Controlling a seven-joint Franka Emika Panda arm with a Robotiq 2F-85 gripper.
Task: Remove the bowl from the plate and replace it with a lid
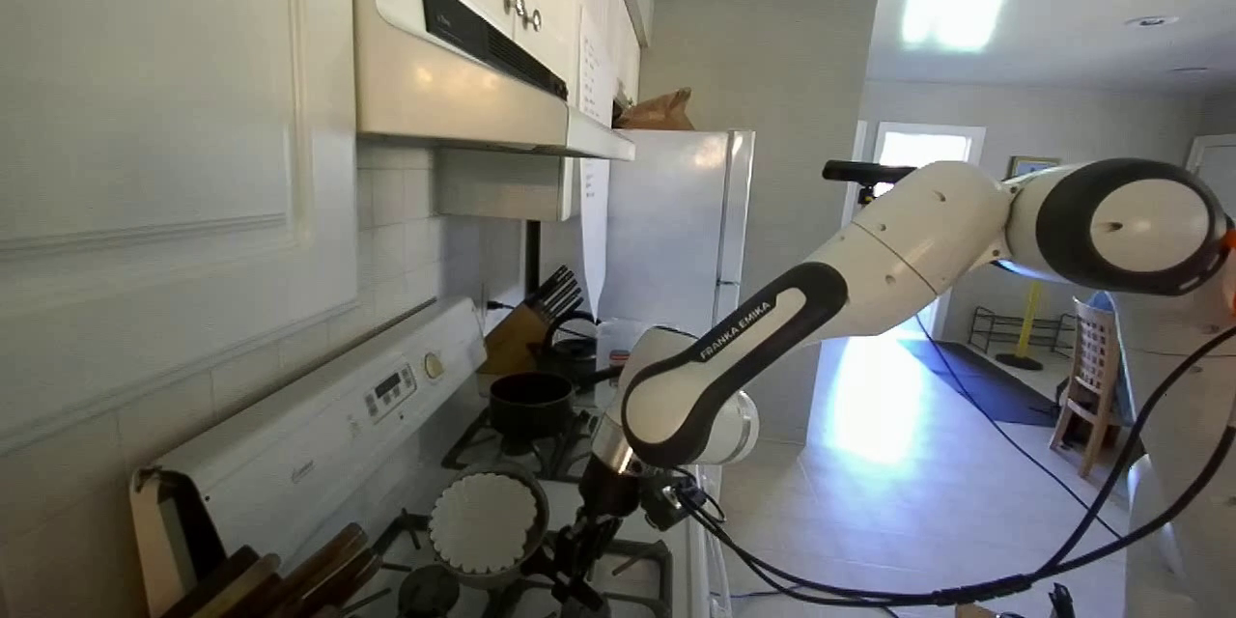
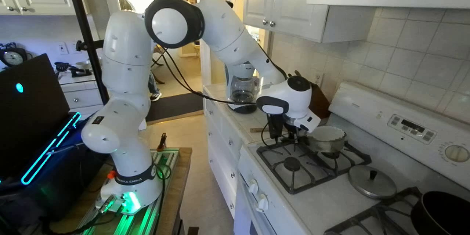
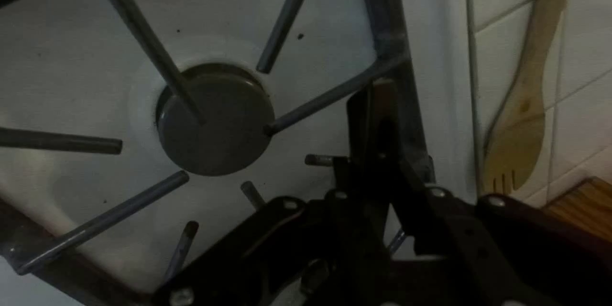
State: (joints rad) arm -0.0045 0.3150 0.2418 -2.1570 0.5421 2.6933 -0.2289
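White stovetop (image 2: pixel 306 205) in an exterior view: saucepan (image 2: pixel 326 144) on the far grate (image 2: pixel 315 183), metal lid (image 2: pixel 369 183) nearer, rightward. The gripper (image 3: pixel 374 148) pinches the saucepan handle (image 3: pixel 382 114); one-ended lifting could twist it loose.

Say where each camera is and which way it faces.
Exterior view: near wooden handles, facing the fridge along the stove; arm shows.
Exterior view: near the dark pot, facing the coffee maker; arm and base show.
Wrist view: at arm's end, looking down on a burner; jaws show.
Shared by both exterior views: arm, stove, dark pot.
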